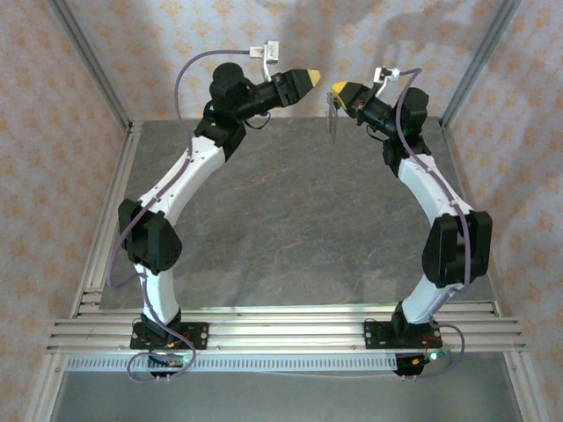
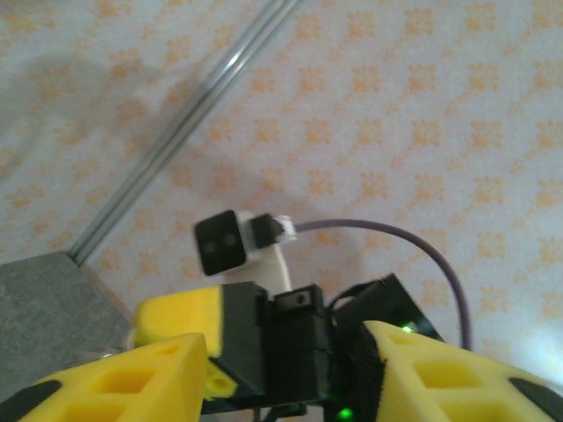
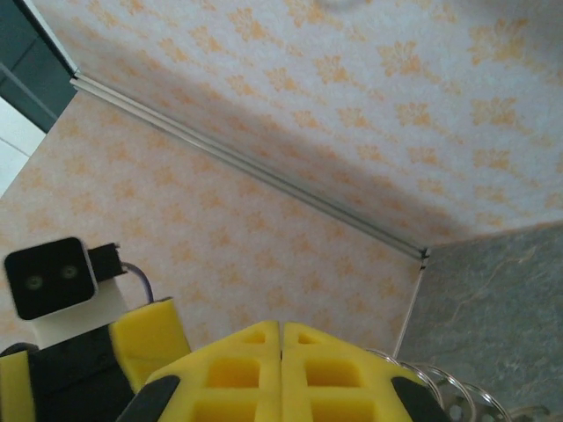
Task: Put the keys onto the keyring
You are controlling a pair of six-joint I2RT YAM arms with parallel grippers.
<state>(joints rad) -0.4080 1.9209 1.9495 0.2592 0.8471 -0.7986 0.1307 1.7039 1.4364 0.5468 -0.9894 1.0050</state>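
Both arms are raised over the far side of the table, tips facing each other a small gap apart. My right gripper [image 1: 339, 88] [image 3: 281, 327] has its yellow fingers pressed together. The keyring [image 1: 332, 119] hangs from its tip as a thin pale strand, and its silvery coils [image 3: 444, 388] show beside the right finger. My left gripper [image 1: 310, 79] [image 2: 280, 369] stands open with its fingers [image 2: 114, 387] wide apart. The right gripper's yellow tip [image 2: 176, 318] sits just ahead of that gap. The keys are out of view.
The grey table [image 1: 290, 220] lies well below both grippers. Patterned walls [image 1: 176, 53] close the back and sides, with metal corner posts [image 1: 92, 66]. The right wrist camera [image 2: 220, 243] and its purple cable [image 2: 387, 233] sit close in front of the left gripper.
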